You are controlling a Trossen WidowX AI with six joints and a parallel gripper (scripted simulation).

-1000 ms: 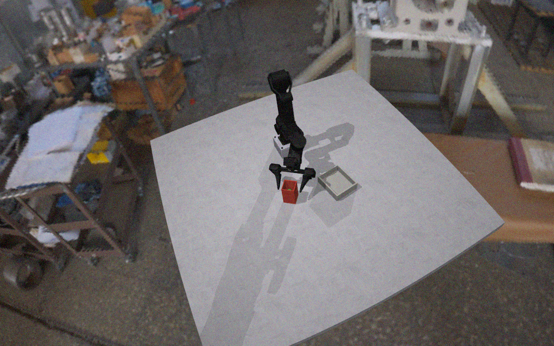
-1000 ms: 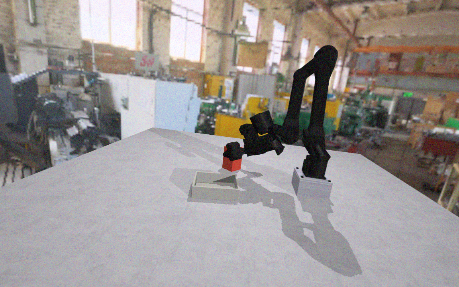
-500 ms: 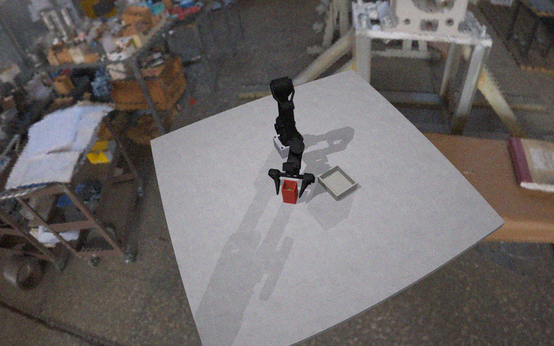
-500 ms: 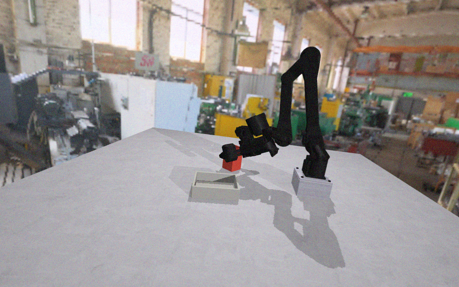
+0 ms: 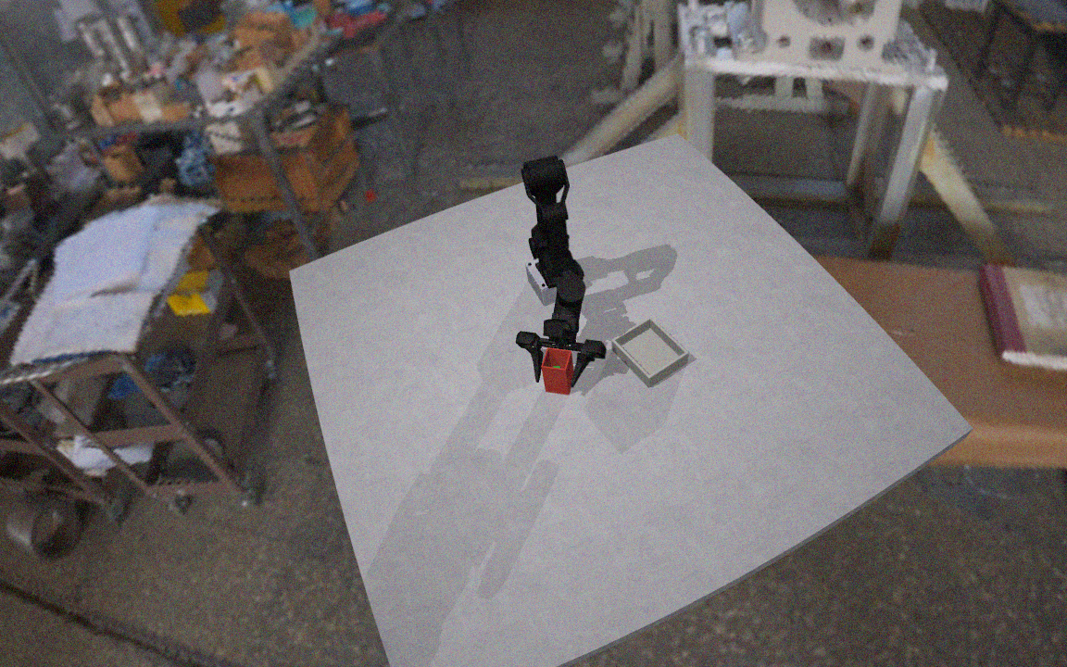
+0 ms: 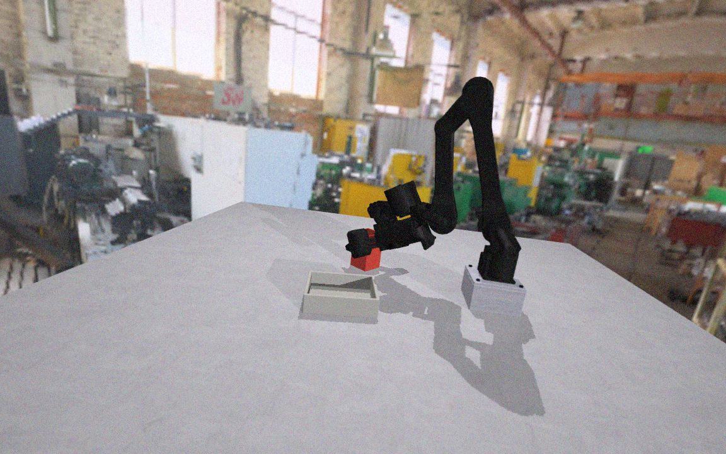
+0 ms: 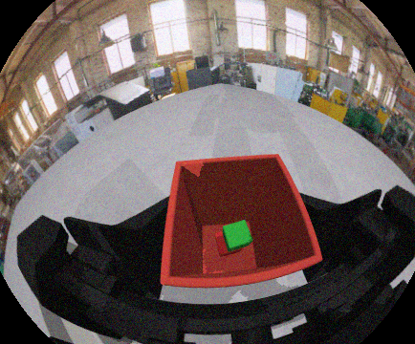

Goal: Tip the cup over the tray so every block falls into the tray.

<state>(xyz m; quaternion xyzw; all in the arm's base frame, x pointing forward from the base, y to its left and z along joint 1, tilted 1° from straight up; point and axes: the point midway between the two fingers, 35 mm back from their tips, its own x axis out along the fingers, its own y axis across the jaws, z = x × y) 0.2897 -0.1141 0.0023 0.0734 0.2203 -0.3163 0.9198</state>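
The arm (image 5: 552, 236) (image 6: 486, 163) is finished in plain matte black, its long links being smooth and rounded at the joints. A stubby black cylinder (image 6: 402, 196) is carried near the wrist. The jaws are black too, shaped with angular facets and tapered towards the ends. The base (image 5: 542, 291) (image 6: 495, 299) is formed as a pale grey, boxy block, dotted on top with small dark round spots (image 6: 470, 265).
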